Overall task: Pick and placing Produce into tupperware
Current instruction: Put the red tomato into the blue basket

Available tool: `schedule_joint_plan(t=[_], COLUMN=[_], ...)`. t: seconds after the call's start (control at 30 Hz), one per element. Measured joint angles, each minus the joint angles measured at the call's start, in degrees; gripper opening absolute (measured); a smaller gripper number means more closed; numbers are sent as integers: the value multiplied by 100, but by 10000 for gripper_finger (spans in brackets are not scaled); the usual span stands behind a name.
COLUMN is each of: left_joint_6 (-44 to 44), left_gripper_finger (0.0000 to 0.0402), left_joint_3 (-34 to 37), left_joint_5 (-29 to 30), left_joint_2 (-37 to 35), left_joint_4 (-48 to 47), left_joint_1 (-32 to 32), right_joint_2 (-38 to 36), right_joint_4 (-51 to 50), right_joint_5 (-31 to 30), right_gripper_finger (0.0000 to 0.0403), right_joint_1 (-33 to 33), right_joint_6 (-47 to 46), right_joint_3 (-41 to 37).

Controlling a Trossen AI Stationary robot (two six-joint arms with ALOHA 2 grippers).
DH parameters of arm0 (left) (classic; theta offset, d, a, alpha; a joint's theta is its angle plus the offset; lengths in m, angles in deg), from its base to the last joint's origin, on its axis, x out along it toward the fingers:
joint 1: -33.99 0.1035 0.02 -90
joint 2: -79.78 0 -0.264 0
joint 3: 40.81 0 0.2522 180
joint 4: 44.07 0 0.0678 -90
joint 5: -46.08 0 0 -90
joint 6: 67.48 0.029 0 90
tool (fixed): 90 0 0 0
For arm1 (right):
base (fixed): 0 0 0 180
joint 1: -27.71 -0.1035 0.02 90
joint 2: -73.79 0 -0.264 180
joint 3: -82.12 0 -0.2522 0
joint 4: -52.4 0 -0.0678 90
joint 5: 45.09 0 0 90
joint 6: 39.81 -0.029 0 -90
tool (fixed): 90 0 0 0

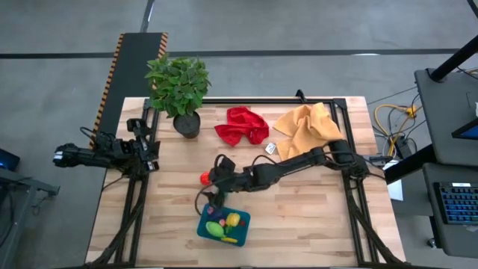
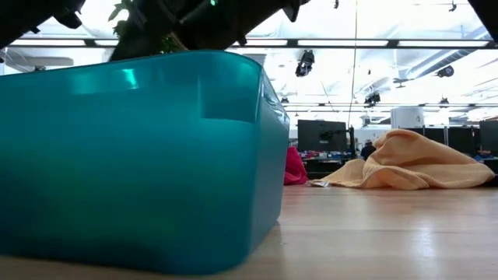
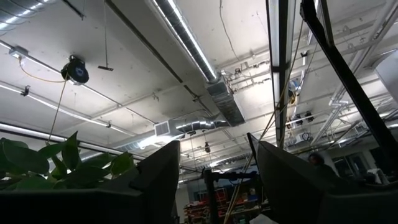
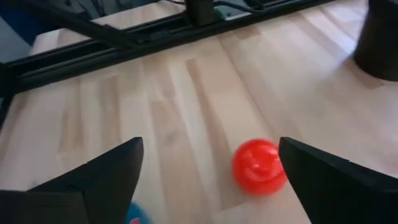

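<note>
The tupperware (image 1: 222, 224) is a teal tub near the table's near edge, and it fills the left of the low view (image 2: 132, 155). Light green, yellow and pink produce pieces (image 1: 224, 223) lie inside it. A red round piece (image 1: 205, 178) rests on the wood just beyond the tub. In the right wrist view this red piece (image 4: 260, 167) lies ahead, between the finger lines and nearer one finger. My right gripper (image 1: 216, 179) (image 4: 210, 146) is open, reaching in from the right above that piece. My left gripper (image 1: 152, 149) (image 3: 217, 155) is open and parked at the left edge.
A potted plant (image 1: 179, 90) stands at the far left. A red cloth (image 1: 240, 125) and an orange cloth (image 1: 308, 127) lie crumpled along the far side, and the orange cloth (image 2: 412, 163) also shows in the low view. A black frame rail (image 4: 155, 31) crosses beyond the red piece.
</note>
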Motion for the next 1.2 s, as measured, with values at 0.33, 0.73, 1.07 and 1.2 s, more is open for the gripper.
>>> schedule_joint_plan(t=[0.33,0.73,1.07,1.2], left_joint_6=[0,15,52,52], left_gripper_finger=[199,199,199,199], left_joint_3=[0,2,2,2], left_joint_5=[0,19,63,63], left_joint_2=[0,0,0,4], left_joint_4=[-5,-5,-5,-9], left_joint_1=[0,-1,-2,-2], right_joint_2=[117,432,975,997], right_joint_4=[-183,-39,-201,-407], right_joint_5=[302,581,749,788], right_gripper_finger=[370,370,370,370], right_joint_1=[471,673,706,706], right_joint_6=[-65,-245,-59,-19], right_joint_3=[-6,-9,535,616])
